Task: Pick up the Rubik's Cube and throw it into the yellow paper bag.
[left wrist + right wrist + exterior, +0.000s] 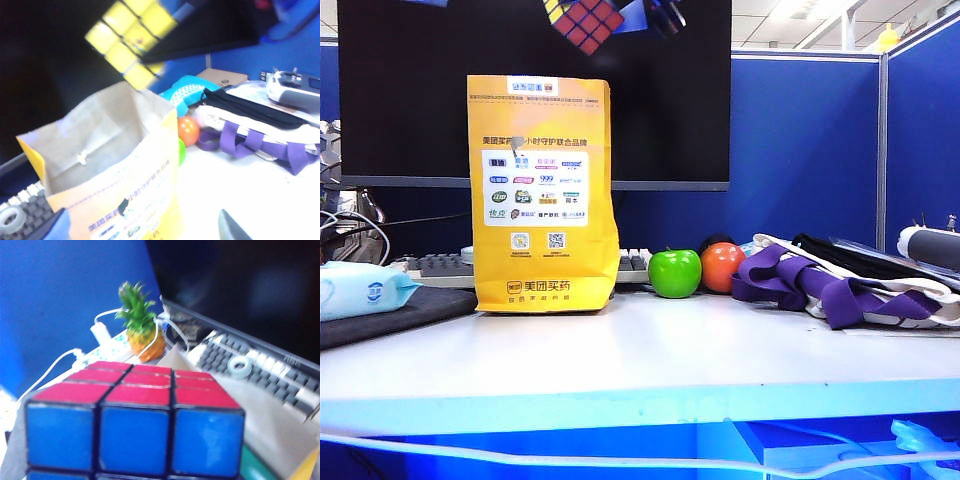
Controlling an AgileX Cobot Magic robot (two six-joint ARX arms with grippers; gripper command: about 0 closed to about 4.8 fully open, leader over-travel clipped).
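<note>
Exterior view: Rubik's Cube (584,22) hangs high above the yellow paper bag (542,195), cut by the frame's top edge.
Right gripper (658,14): above the bag, beside the cube, mostly cropped; jaws clenched on the cube, whose blue and red faces fill the right wrist view (134,423).
Left gripper (145,235): just over the bag's open mouth (100,145); only blurred finger tips show, jaws partly closed, grasping nothing.
Surface (640,350): bag stands upright.
</note>
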